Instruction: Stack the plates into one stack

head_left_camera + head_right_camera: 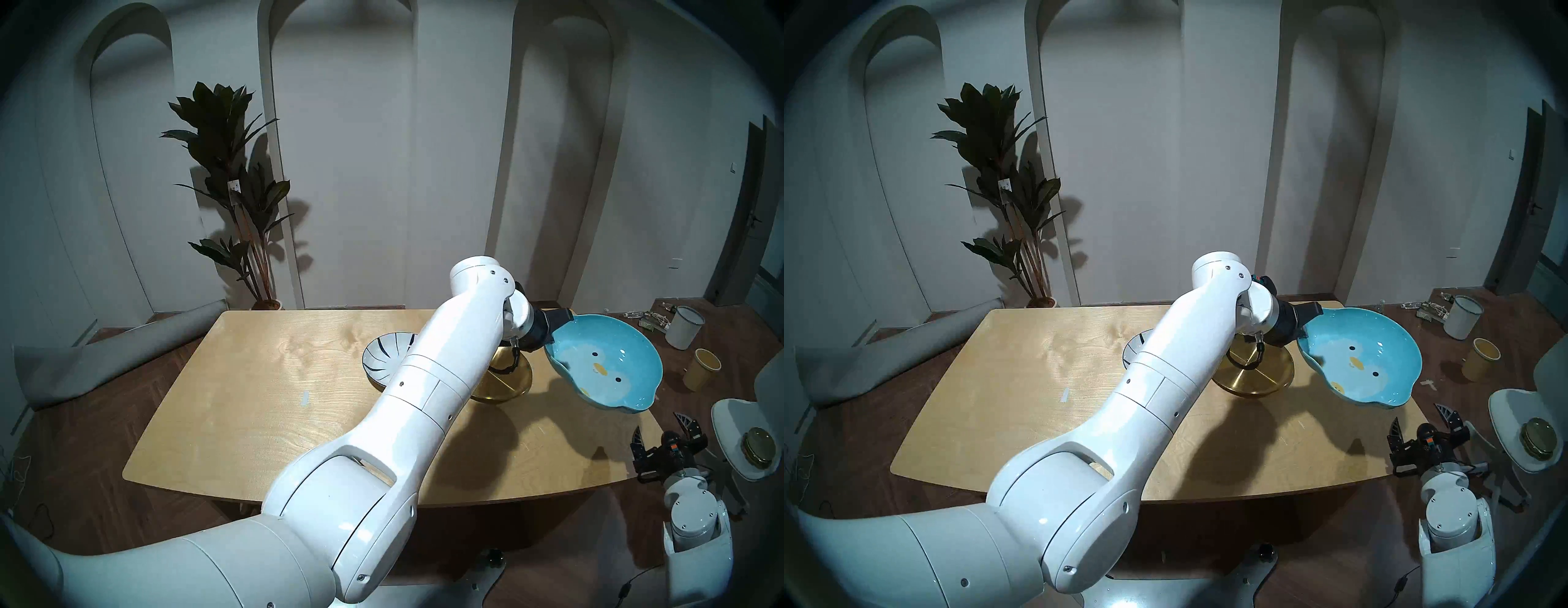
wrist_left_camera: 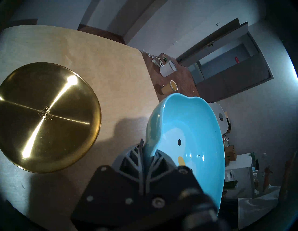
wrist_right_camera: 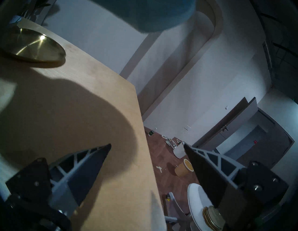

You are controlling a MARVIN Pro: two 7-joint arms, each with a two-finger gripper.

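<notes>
My left gripper (image 1: 555,329) (image 1: 1308,325) (image 2: 149,150) is shut on the rim of the turquoise penguin plate (image 1: 604,367) (image 1: 1361,358) (image 2: 190,142), which hangs tilted in the air over the table's far right corner. The gold metal plate (image 1: 507,384) (image 1: 1255,373) (image 2: 46,116) (image 3: 30,46) lies on the table to the left of it, partly behind my forearm. Further left, the white plate with dark-blue stripes (image 1: 384,354) (image 1: 1134,346) shows past my left arm, its near edge seeming to overlap a gold rim. My right gripper (image 1: 664,433) (image 1: 1422,424) (image 3: 147,144) stands open and empty at the table's near right edge.
The wooden table (image 1: 263,382) ends just right of the held plate. On the floor to the right stand a yellow paper cup (image 1: 702,369) and a white mug (image 1: 685,327). A white chair (image 1: 738,450) with a gold-lidded tin (image 1: 759,446) stands beside my right gripper. A plant (image 1: 237,204) is behind the table.
</notes>
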